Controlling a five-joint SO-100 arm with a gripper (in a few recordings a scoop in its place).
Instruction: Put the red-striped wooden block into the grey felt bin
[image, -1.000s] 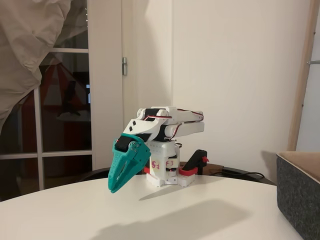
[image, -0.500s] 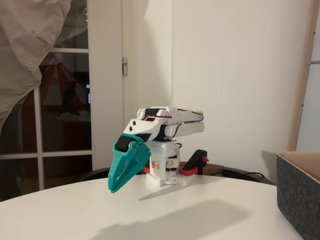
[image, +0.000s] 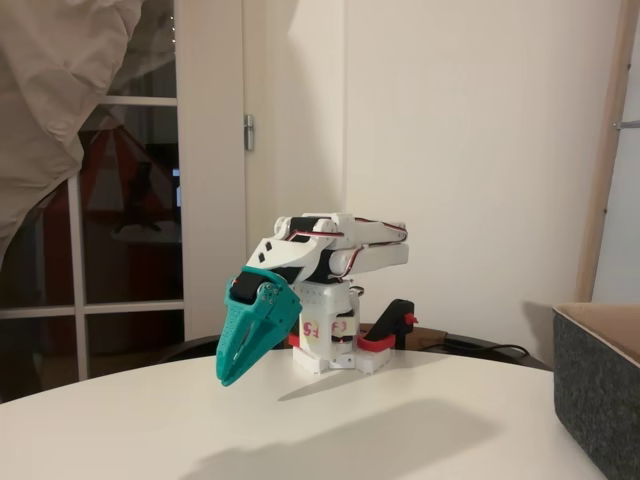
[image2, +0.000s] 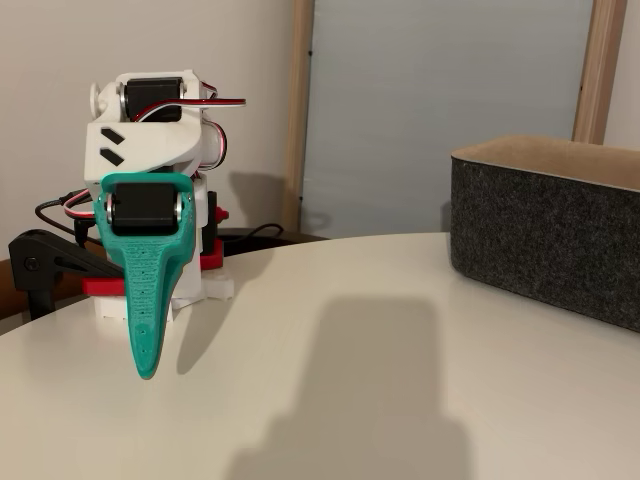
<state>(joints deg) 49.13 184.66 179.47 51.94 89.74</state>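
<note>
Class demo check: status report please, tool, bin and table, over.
Tool shut, holding nothing, folded low above the table. Grey felt bin standing at the table's edge, apart from the arm. Nothing lying between them.

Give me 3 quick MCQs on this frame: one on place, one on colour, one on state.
1. Where does the grey felt bin sit in both fixed views?
A. right edge
B. left edge
C. under the arm

2. What colour is the gripper?
A. orange
B. teal
C. black

3. How are the gripper's fingers?
A. spread wide
B. closed on a block
C. together, holding nothing

Answers: 1 A, the bin stands at the right of the table. 2 B, the gripper is teal below the white arm. 3 C, the fingers taper to one point above the table with nothing between them.
</note>
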